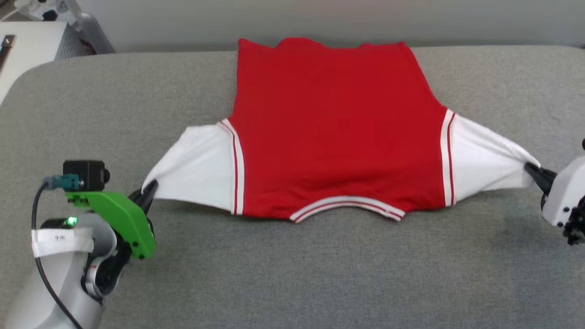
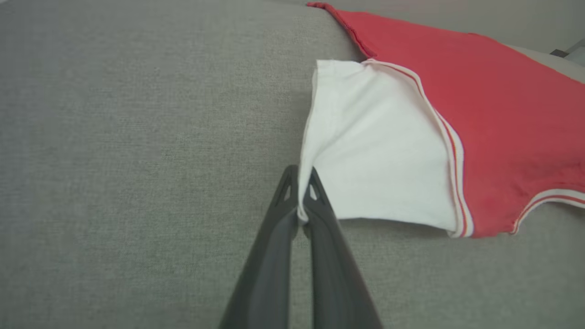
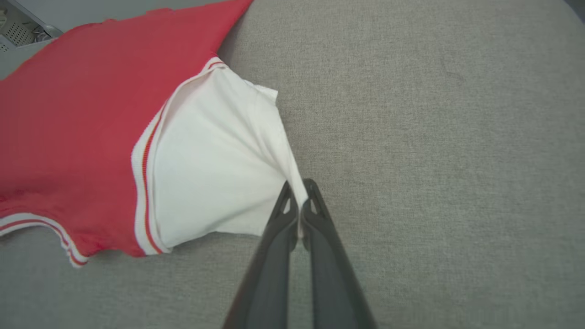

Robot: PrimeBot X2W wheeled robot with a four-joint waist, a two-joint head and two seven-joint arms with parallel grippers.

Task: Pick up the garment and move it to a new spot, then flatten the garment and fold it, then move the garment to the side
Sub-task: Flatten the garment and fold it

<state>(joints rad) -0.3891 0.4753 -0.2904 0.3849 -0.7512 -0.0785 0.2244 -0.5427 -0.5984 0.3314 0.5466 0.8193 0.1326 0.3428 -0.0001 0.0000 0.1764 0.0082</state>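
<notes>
Across the grey fabric surface [image 1: 320,274], the red jersey T-shirt [image 1: 338,132] lies plain side up, neckline nearest the robot.
Left gripper [image 1: 148,191] and right gripper [image 1: 532,170] each pinch a white sleeve hem, fingers pressed together. The cloth looks light and limp, and hems suit gripping. Wrist views show the hem squeezed between the fingertips, while the head view shows the whole outline.
</notes>
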